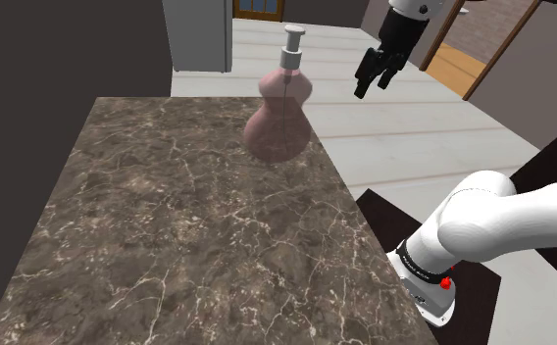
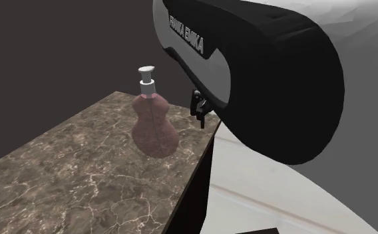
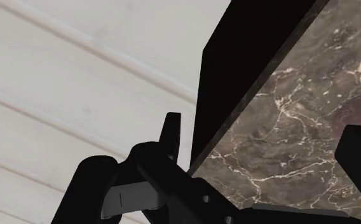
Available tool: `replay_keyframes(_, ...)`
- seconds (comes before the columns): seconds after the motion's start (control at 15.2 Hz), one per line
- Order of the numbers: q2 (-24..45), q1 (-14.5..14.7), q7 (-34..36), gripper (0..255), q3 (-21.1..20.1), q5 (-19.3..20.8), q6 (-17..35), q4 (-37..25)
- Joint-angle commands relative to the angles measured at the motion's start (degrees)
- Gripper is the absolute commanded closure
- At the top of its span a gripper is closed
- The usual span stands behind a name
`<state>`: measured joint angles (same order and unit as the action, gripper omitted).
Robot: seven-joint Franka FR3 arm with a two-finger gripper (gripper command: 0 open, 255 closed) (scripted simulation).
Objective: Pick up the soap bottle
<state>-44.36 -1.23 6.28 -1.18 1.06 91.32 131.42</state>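
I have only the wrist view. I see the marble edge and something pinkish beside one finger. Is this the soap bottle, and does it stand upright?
Observer: Yes. The pink soap bottle stands upright on the marble counter, near its far corner.
Operator: Is the gripper touching it?
Observer: No. The gripper hangs open in the air, past the counter's edge, on the shoulder view's right of the bottle.
Operator: What is on its top?
Observer: A white pump, untouched.
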Motion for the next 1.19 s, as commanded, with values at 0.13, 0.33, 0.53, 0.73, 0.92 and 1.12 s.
replay_keyframes(0.13, 3.15, 0.74, 1.24, 0, -1.44, -1.21, -1.19, -4.03)
replay_keyframes(0.33, 8.03, 1.69, 3.10, 0, -3.52, -2.76, -3.17, -10.48)
replay_keyframes(0.53, 13.12, 2.47, 5.00, 0, -5.53, -3.99, -5.41, -17.46)
replay_keyframes(0.73, 18.50, 3.18, 7.01, 0, -7.51, -4.88, -7.95, -25.10)
replay_keyframes(0.92, 24.29, 3.84, 9.19, 0, -9.57, -5.39, -10.87, -33.55)
replay_keyframes(1.12, 30.70, 4.62, 11.64, 0, -11.75, -5.40, -14.30, -43.14)
